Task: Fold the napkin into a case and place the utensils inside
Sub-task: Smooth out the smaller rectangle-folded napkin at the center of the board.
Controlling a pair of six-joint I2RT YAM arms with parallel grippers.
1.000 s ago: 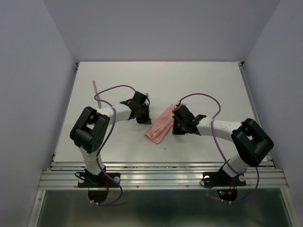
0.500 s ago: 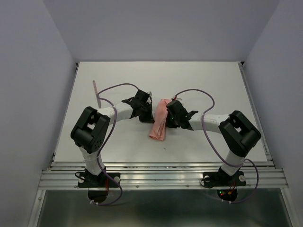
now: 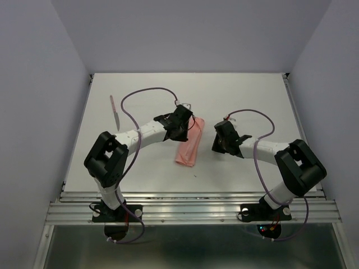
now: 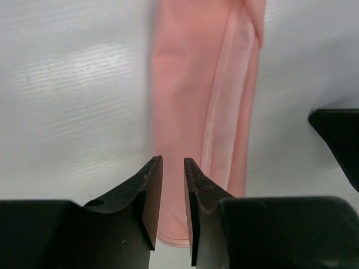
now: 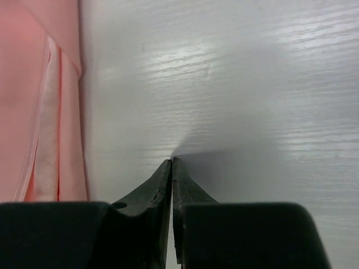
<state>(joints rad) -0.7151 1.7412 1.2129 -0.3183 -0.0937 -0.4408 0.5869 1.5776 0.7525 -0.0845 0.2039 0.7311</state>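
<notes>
Across the middle of the white counter [image 3: 252,101] the two arms reach inward from their bases at the near edge. The left arm [image 3: 140,133] stretches toward the centre, and the right arm [image 3: 269,148] sits lower and off to the right. Between their ends lies the napkin [image 3: 189,147], folded into a long, narrow salmon-pink strip. It lies flat on the counter at a slight slant, and a lengthwise fold edge shows along one side.

The left tool [image 4: 173,162] is over the strip's left side, near its middle. Its fingers stand a narrow gap apart with nothing caught between them, and the pink cloth shows through the gap. The tips are held clear above the cloth. The right tool [image 5: 171,162] is just beside the strip on its right, clear of the cloth. Its fingers are pressed together on nothing, tips down close to the bare counter.

One utensil [image 3: 115,110], a thin pinkish piece, lies alone near the counter's far-left edge, well apart from the napkin.
</notes>
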